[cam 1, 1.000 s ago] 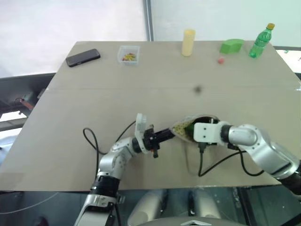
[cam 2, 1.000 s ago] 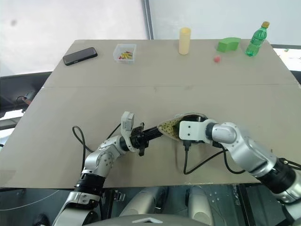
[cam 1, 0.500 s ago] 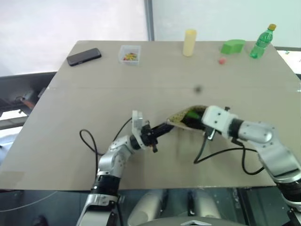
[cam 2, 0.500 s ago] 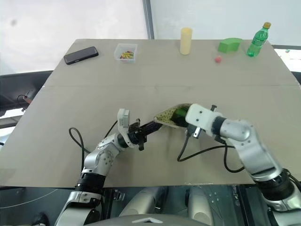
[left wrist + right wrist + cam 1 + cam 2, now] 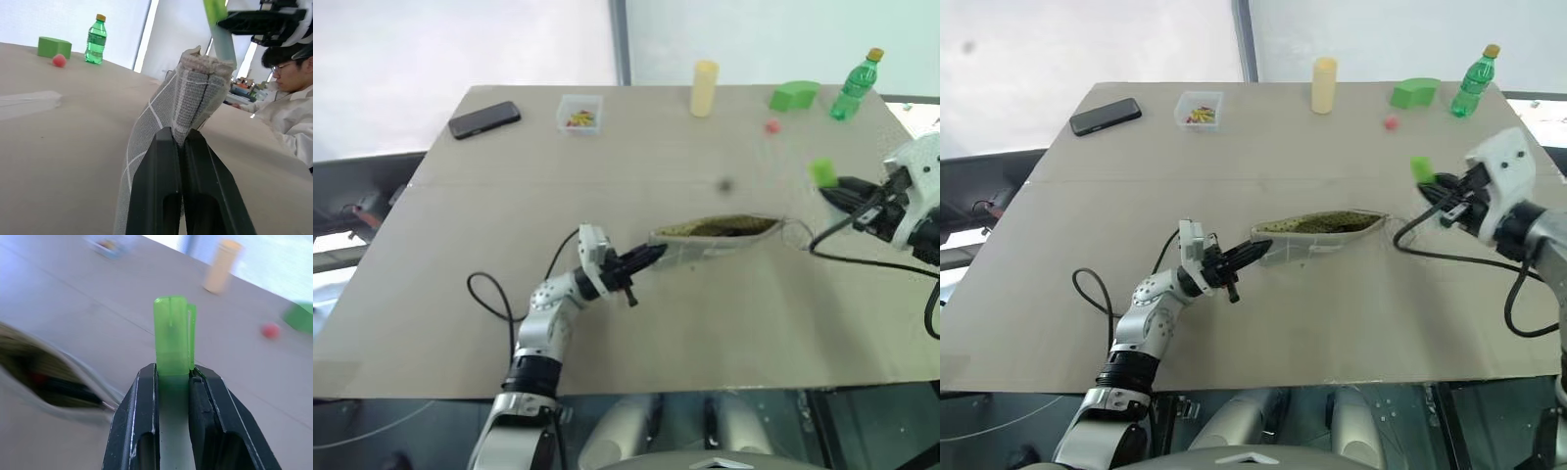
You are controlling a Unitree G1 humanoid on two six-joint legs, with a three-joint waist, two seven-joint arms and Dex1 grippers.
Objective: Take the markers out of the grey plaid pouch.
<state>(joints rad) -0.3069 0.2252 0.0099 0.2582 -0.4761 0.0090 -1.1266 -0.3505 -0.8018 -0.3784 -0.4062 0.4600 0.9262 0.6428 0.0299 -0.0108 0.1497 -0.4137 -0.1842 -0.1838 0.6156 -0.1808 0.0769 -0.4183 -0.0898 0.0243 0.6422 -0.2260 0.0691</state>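
Grey plaid pouch [image 5: 715, 233]: soft, limp; left tool [image 5: 646, 258] pinches its end. Green marker [image 5: 172, 335]: light, rigid, slick; right tool [image 5: 172, 377] clamps its barrel below the cap.

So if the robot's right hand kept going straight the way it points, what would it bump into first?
Probably nothing soon. The right gripper, clamped on the green marker, points over bare table toward the yellow cylinder, well beyond it; depth is hard to judge.
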